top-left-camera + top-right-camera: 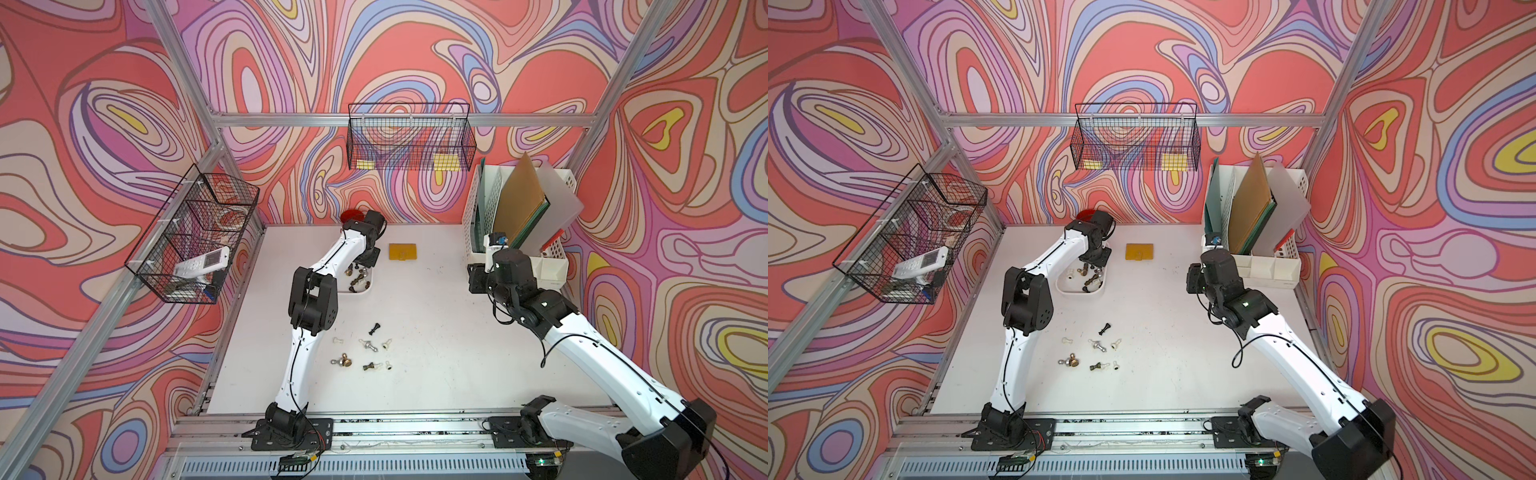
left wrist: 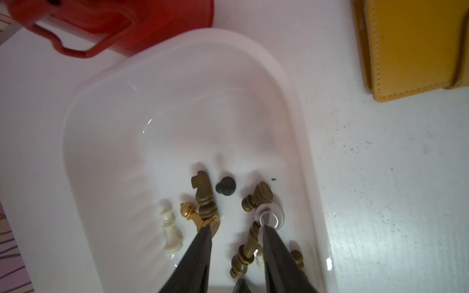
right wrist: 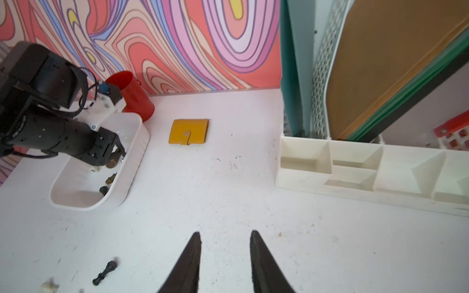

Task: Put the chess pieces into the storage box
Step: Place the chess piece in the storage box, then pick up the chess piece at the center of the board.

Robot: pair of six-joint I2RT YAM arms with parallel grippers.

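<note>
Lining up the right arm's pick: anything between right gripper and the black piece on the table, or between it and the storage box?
Only bare table lies between right gripper and black piece, and on to the storage box; the left gripper hangs over the box.

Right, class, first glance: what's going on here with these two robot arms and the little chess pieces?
The left claw reaches down into the white storage box, jaws open, above the chess pieces already lying in it. The right claw hovers open and empty over the table. Several loose pieces lie on the table nearer the robot's base, not yet collected.
</note>
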